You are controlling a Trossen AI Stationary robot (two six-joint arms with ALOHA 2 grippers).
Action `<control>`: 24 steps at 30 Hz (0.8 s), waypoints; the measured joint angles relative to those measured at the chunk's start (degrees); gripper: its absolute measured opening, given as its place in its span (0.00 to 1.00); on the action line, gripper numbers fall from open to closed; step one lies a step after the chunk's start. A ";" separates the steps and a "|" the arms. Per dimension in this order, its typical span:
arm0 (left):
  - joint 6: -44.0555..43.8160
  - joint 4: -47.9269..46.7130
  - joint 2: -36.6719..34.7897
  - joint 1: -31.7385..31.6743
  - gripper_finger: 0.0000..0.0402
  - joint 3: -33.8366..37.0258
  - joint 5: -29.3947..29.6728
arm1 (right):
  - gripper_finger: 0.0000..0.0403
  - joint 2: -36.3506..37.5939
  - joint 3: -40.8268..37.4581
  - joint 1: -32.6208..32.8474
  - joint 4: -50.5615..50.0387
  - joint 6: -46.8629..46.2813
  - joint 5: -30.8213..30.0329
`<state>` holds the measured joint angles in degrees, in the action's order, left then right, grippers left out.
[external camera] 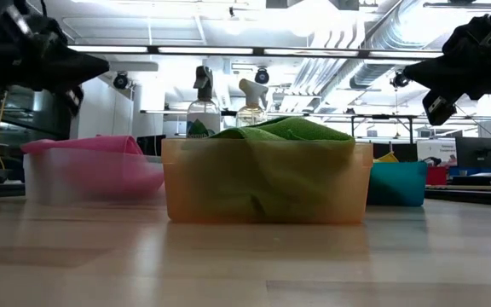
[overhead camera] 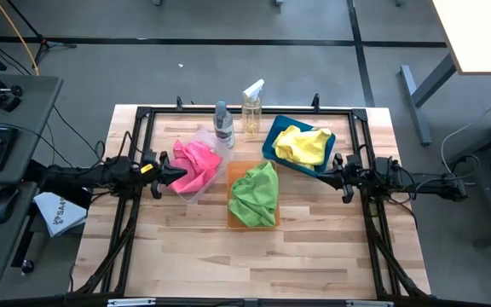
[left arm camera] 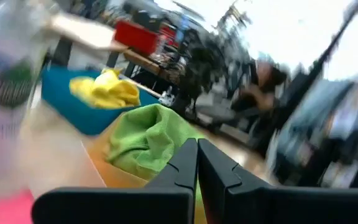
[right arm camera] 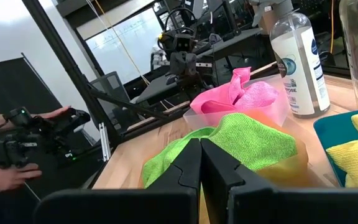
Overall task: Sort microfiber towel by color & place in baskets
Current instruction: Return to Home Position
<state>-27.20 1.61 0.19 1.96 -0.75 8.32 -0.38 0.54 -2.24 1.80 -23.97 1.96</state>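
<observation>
Pink towels lie in the clear basket at centre left. Green towels fill the orange basket in the middle. Yellow towels lie in the blue basket at the right. My left gripper is shut and held level above the table beside the clear basket's left end. My right gripper is shut, level, just past the blue basket's near right corner. Neither holds anything.
Two spray bottles stand behind the baskets near the table's far edge. Bare wood lies toward the near edge. In the right wrist view, a person's hands hold a dark device beyond the table.
</observation>
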 joint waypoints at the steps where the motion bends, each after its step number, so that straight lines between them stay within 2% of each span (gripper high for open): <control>1: 5.56 -0.10 0.00 0.00 0.00 0.00 -1.26 | 0.00 -0.02 0.00 0.00 0.00 0.02 -0.02; 5: 24.99 -0.59 0.00 0.17 0.00 0.00 -4.20 | 0.00 -0.02 0.00 0.00 -0.08 0.00 -0.02; 7: 29.25 -0.55 0.00 0.48 0.00 0.00 -4.03 | 0.00 -0.01 -0.01 0.00 -0.43 0.00 -0.02; 15: 20.44 -0.49 0.02 0.52 0.00 0.00 -3.83 | 0.00 -0.02 -0.02 0.00 -0.76 0.00 -0.02; 24: 18.82 -0.53 0.92 0.50 0.00 0.02 -3.81 | 0.00 -0.02 -0.02 0.00 -0.76 0.00 -0.02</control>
<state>-8.38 1.08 1.10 2.46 -0.73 4.51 -0.40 0.51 -2.24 1.04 -23.97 1.93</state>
